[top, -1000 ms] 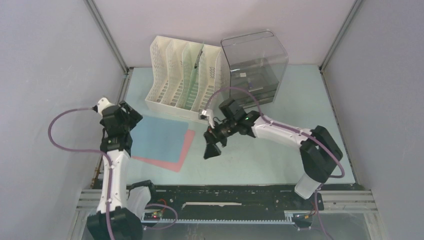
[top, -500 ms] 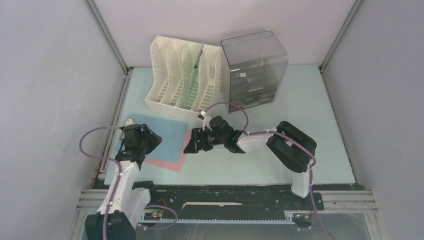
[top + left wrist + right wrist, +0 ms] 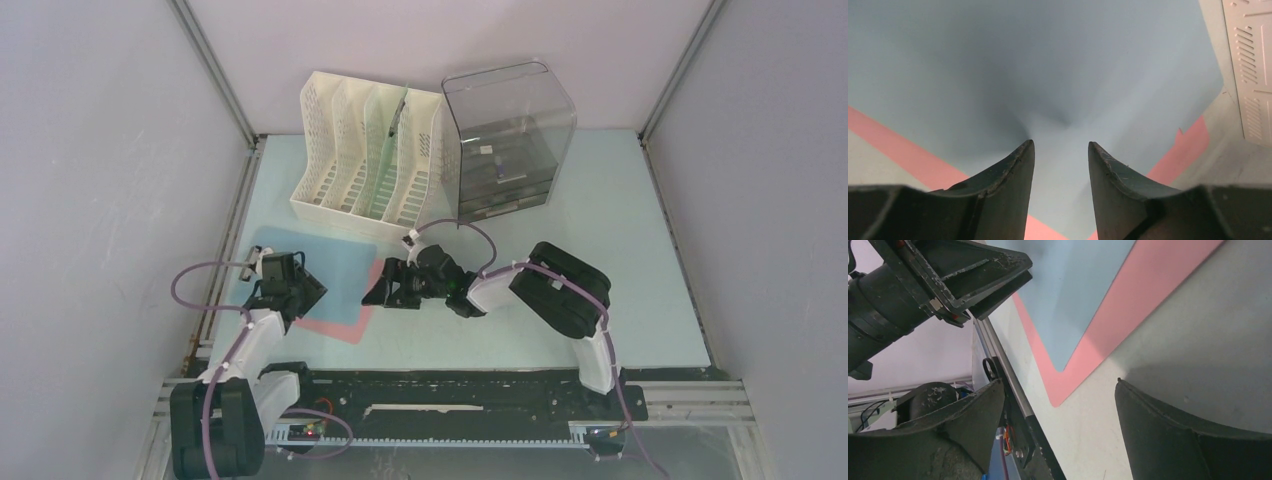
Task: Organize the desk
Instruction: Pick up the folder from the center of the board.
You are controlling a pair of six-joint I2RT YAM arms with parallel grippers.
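Right gripper (image 3: 1059, 384), jaws wide apart, hovers low over the desk (image 3: 1198, 340) beside the pink sheet (image 3: 1128, 305).

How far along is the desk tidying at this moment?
Still under way: a green clipboard stands in the white file rack. In hand: the left gripper, jaws apart, is down on the blue sheet, which lies flat between them; the right gripper is open, low by the sheets' corner. Left: the blue sheet and the pink sheet under it lie on the desk, unfiled.
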